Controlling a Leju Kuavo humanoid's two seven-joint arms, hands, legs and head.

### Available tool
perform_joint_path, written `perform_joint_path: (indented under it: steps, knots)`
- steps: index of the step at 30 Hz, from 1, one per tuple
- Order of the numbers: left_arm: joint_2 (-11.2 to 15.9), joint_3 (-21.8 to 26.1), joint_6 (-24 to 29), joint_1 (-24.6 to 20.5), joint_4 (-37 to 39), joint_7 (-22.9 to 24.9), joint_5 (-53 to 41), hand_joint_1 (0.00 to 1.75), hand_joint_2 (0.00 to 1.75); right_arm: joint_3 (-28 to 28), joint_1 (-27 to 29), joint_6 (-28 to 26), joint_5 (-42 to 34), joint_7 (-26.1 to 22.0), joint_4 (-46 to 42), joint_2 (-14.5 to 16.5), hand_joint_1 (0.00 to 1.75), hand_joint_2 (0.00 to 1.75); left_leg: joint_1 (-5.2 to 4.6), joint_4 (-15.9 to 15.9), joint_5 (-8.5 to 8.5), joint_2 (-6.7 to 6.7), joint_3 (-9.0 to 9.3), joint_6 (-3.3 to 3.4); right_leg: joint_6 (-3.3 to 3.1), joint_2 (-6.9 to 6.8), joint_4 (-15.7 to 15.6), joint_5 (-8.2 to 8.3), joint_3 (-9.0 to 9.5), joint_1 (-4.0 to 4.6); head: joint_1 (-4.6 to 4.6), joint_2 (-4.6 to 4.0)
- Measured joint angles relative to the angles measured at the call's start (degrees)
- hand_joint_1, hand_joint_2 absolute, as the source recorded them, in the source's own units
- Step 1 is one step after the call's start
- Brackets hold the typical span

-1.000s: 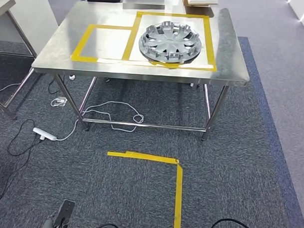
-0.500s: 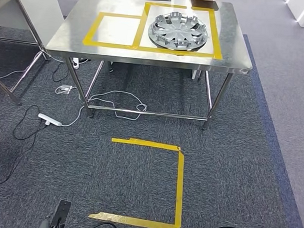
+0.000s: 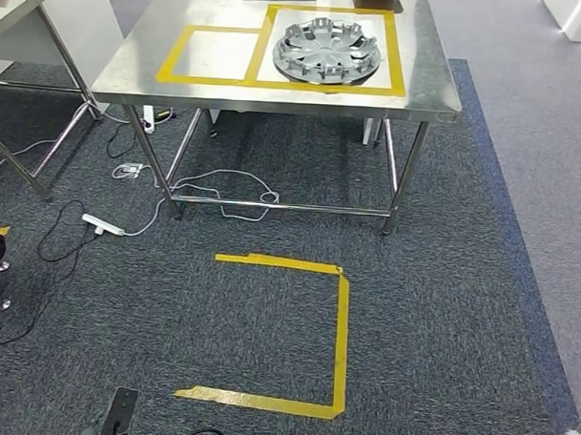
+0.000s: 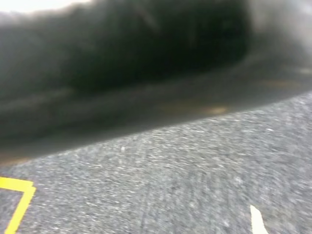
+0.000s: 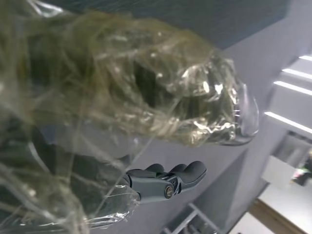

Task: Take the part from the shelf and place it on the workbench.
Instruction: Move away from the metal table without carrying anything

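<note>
A silver hubcap lies flat on the steel tabletop, inside the larger yellow tape frame. The right hand, wrapped in clear plastic film, has its fingers extended and holds nothing. Whether the left hand is open or closed cannot be told.

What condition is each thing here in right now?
Hubcap: lying flat on the table, inside the larger taped box.
Wrapped part: bagged in clear plastic, off the table, against the right hand.
Right hand: wrapped in clear plastic film, fingers straight; empty.
Power strip: lying on the carpet, cable attached.
</note>
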Motion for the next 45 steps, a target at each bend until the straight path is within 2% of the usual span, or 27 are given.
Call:
perform_joint_path:
  steps: [1,4,6,8,10,11,13,14,15,16,17,19,21,23,25,27,29,30,31,32,33,35,37,39,41,43,45]
  knots:
    - [0.0,0.2,0.1,0.1,0.0,0.0,0.0,0.0,0.0,-1.5,-0.5,0.0,0.9,0.0,2.1,0.0,0.0,0.0,-0.01,-0.7,0.84,-0.04,1.24,0.09,0.09,0.11,0.3,0.19,-0.37,0.04,-0.01,0.0]
    - [0.0,0.5,0.3,0.1,0.0,0.2,0.0,0.0,0.0,-6.5,-2.9,-0.4,5.3,-0.1,10.1,-0.4,0.0,0.0,-0.04,-11.0,4.46,-1.62,8.17,0.97,0.45,0.6,1.4,0.46,-1.44,0.07,0.03,0.0]
    - [-0.1,0.7,0.4,0.3,0.0,0.3,-0.1,0.0,0.0,-10.8,-5.1,-1.4,9.2,-0.1,17.0,-1.1,0.0,0.0,-0.14,-14.7,4.74,-2.56,10.17,1.55,0.97,1.04,1.9,0.73,-2.23,0.06,0.01,0.0]
    - [-0.4,1.1,0.5,0.3,0.0,0.3,-0.2,0.0,0.0,-14.7,-6.8,-2.5,11.9,-0.1,22.8,-1.6,0.0,0.0,-0.09,-15.5,4.63,-2.04,10.11,2.1,1.71,1.54,2.0,1.08,-2.78,0.12,-0.06,0.0]
    - [-0.6,1.4,0.6,0.1,0.0,0.4,-0.2,0.0,0.0,-17.3,-7.9,-3.2,13.1,0.1,26.6,-1.9,0.0,0.0,0.25,-16.2,4.81,-1.28,9.98,2.79,2.39,1.48,3.5,0.13,-4.02,0.13,0.09,0.0]
    - [-0.7,1.5,0.7,0.1,-0.1,0.4,-0.2,0.0,0.0,-18.4,-8.8,-3.7,13.9,0.6,28.8,-2.2,0.0,0.0,0.43,-16.4,5.01,-0.81,9.87,3.05,2.72,1.31,5.9,-1.28,-5.34,0.04,0.21,0.0]
    - [-0.8,1.7,0.8,0.1,-0.1,0.5,-0.4,0.0,0.0,-21.1,-10.9,-4.7,16.1,2.4,34.1,-3.0,0.0,0.0,0.39,-16.5,5.21,0.2,9.5,3.31,3.38,1.01,13.6,-4.88,-9.14,-0.33,0.35,-0.01]
    - [-0.8,1.8,0.9,0.2,-0.1,0.5,-0.5,0.0,0.0,-22.5,-11.6,-5.2,17.2,3.5,36.7,-3.4,0.0,0.0,0.36,-16.4,5.28,0.64,9.34,3.34,3.64,0.94,17.2,-6.13,-10.85,-0.51,0.34,-0.01]
    - [-0.9,1.9,0.9,0.2,-0.1,0.5,-0.6,0.0,0.0,-23.6,-12.0,-5.7,18.3,4.7,38.9,-3.7,0.0,0.0,0.34,-16.4,5.35,1.01,9.22,3.34,3.83,0.89,19.1,-6.44,-11.71,-0.64,0.33,-0.01]
    - [-0.9,1.9,0.9,0.2,-0.1,0.5,-0.7,0.0,0.0,-24.6,-12.3,-6.0,19.3,6.2,41.0,-3.9,0.0,0.0,0.33,-16.4,5.41,1.35,9.16,3.31,3.95,0.79,18.9,-5.72,-11.49,-0.74,0.35,-0.01]
    - [-1.0,2.0,0.9,0.2,-0.1,0.5,-0.9,0.0,0.0,-25.5,-12.7,-6.3,20.6,8.4,43.1,-4.3,0.0,0.0,0.34,-16.4,5.46,1.72,9.17,3.25,4.0,0.56,16.5,-4.11,-10.12,-0.84,0.34,-0.01]
    - [-1.1,2.3,1.1,0.1,-0.1,0.6,-1.2,0.0,0.0,-27.1,-13.9,-6.0,23.6,15.2,47.5,-5.0,0.0,0.0,0.21,-16.3,5.49,2.52,9.28,2.9,3.93,-1.24,8.1,-0.61,-5.62,-0.83,0.37,-0.01]
    - [-1.2,2.6,1.2,0.0,-0.1,0.6,-1.5,0.0,0.0,-28.4,-15.0,-5.0,26.0,22.2,51.2,-5.4,0.0,0.0,-0.09,-16.2,5.49,3.26,9.3,2.22,3.24,-2.63,2.7,0.7,-3.0,-0.6,0.32,-0.01]
    - [-1.3,2.9,1.2,0.0,-0.1,0.6,-1.7,0.0,0.0,-29.4,-15.5,-3.6,27.1,27.0,54.0,-5.6,0.0,0.0,-0.16,-16.1,5.5,4.01,9.31,1.54,2.34,-2.13,2.2,0.65,-3.21,-0.39,0.25,-0.01]
    - [-1.3,3.1,1.3,-0.1,-0.1,0.6,-2.0,0.0,0.0,-30.3,-15.7,-1.3,27.7,31.7,56.2,-5.6,0.0,0.0,0.06,-15.3,4.63,3.73,9.14,0.88,1.57,-1.31,2.2,0.93,-3.25,-0.47,0.21,-0.01]
    - [-1.4,3.3,1.3,-0.1,-0.1,0.7,-2.2,0.0,0.0,-31.1,-16.2,1.1,28.0,35.6,57.9,-5.6,0.0,0.0,0.19,-10.5,1.17,1.91,7.19,0.43,0.79,-0.43,2.2,1.41,-3.2,-0.6,0.1,0.0]
    - [-1.4,3.3,1.3,0.1,-0.1,0.9,-2.4,0.0,0.0,-31.6,-16.6,2.5,28.1,37.5,59.3,-5.6,0.0,0.0,0.16,-2.5,-2.77,0.5,3.68,0.44,0.37,0.62,2.3,1.68,-3.52,-0.42,0.07,0.0]
    - [-1.5,3.3,1.3,0.1,-0.1,0.9,-2.4,0.0,0.0,-31.8,-16.8,2.8,28.1,38.0,59.8,-5.6,0.0,0.0,0.11,0.2,-3.45,0.26,2.44,0.57,0.3,1.22,2.3,1.72,-3.6,-0.26,0.07,0.0]
    - [-1.5,3.4,1.3,0.2,-0.1,0.9,-2.4,0.0,0.0,-32.0,-16.8,2.9,28.1,38.2,60.2,-5.6,0.0,0.0,0.04,1.1,-2.98,0.13,1.99,0.8,0.28,1.84,2.4,1.74,-3.63,-0.1,0.06,0.0]
    - [-1.5,3.4,1.3,0.2,-0.1,0.9,-2.5,0.0,0.0,-32.2,-16.9,3.0,28.1,38.4,60.5,-5.6,0.0,0.0,-0.06,-0.5,-1.36,-0.08,2.58,1.16,0.27,2.51,2.4,1.74,-3.6,0.06,0.07,-0.01]
    - [-1.5,3.4,1.3,0.2,-0.1,1.0,-2.5,0.0,0.0,-32.4,-17.0,3.2,28.1,38.5,60.8,-5.6,0.0,0.0,-0.21,-3.7,0.91,-0.6,3.95,1.64,0.27,3.19,2.5,1.74,-3.55,0.2,0.07,-0.01]
    - [-1.4,3.5,1.3,0.2,-0.1,1.0,-2.6,0.0,0.0,-32.7,-17.3,4.1,28.4,39.1,61.3,-5.5,0.0,0.0,-0.39,-11.2,4.61,-3.28,7.03,2.72,0.34,4.51,2.7,1.71,-3.75,0.36,0.13,-0.01]
    - [-1.4,3.6,1.3,0.2,-0.1,1.1,-2.8,0.0,0.0,-32.8,-17.7,5.1,28.8,39.7,61.7,-5.4,0.0,0.0,-0.48,-14.7,5.37,-5.08,8.27,3.09,0.71,5.63,3.1,1.77,-4.42,0.3,0.13,-0.01]
    - [-1.6,3.6,1.2,0.1,-0.1,1.2,-2.9,0.0,0.0,-32.9,-17.7,5.7,29.0,40.2,62.0,-5.4,0.0,0.0,-0.43,-15.2,5.38,-4.24,8.37,3.13,1.32,6.45,3.3,1.86,-5.22,0.13,0.08,-0.01]
    - [-1.8,3.6,1.2,0.0,-0.1,1.2,-3.0,0.0,0.0,-32.9,-17.7,6.7,29.2,41.0,62.2,-5.4,0.0,0.0,-0.17,-15.7,5.63,-2.89,8.52,3.57,1.98,4.74,5.1,0.51,-6.52,0.12,0.41,-0.01]
    - [-1.7,3.7,0.9,0.2,-0.1,1.2,-3.0,0.0,0.0,-33.0,-18.0,8.0,29.5,42.0,62.4,-5.4,0.0,0.0,-0.08,-15.9,5.68,-1.29,8.56,3.84,2.7,1.89,11.5,-3.03,-9.64,-0.1,0.79,-0.01]
    - [-1.6,3.7,0.7,0.2,-0.1,1.2,-3.0,0.0,0.0,-33.0,-18.2,9.4,30.1,42.9,62.5,-5.3,0.0,0.0,-0.13,-15.9,5.62,0.35,8.49,3.84,3.39,0.89,18.5,-5.82,-13.06,-0.58,0.87,-0.01]
